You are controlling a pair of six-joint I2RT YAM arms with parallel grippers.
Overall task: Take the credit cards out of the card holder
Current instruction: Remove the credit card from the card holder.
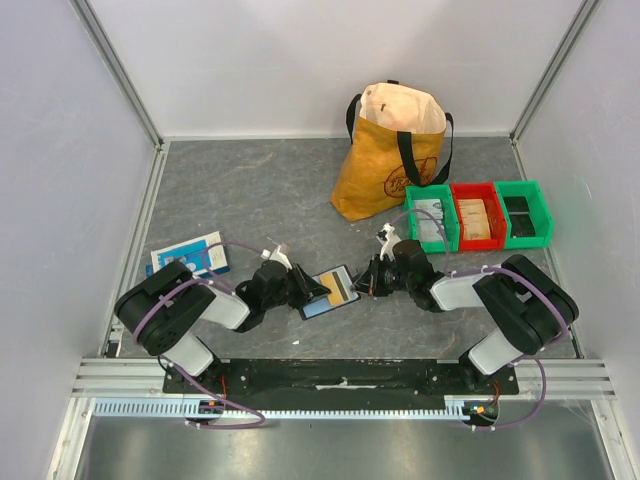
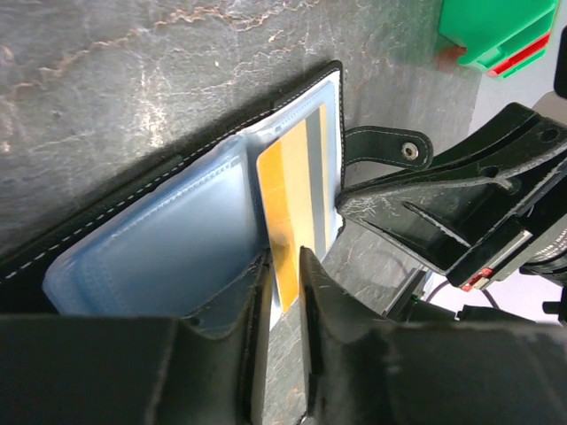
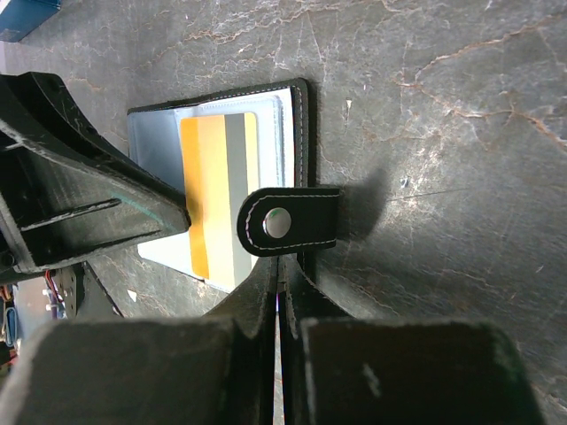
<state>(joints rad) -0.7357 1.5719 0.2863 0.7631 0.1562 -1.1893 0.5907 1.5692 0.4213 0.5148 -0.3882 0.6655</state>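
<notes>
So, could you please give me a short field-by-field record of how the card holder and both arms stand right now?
card holder: open flat on the table, tab unfastened
orange card: sticking partly out of its clear sleeve
left jaws: slightly apart, astride the orange card's end
right jaws: shut, tips at the tab

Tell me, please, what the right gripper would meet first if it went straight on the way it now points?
Most likely the black tab of the card holder, lying right ahead of the shut right gripper; whether it would strike or skim over it is unclear.
</notes>
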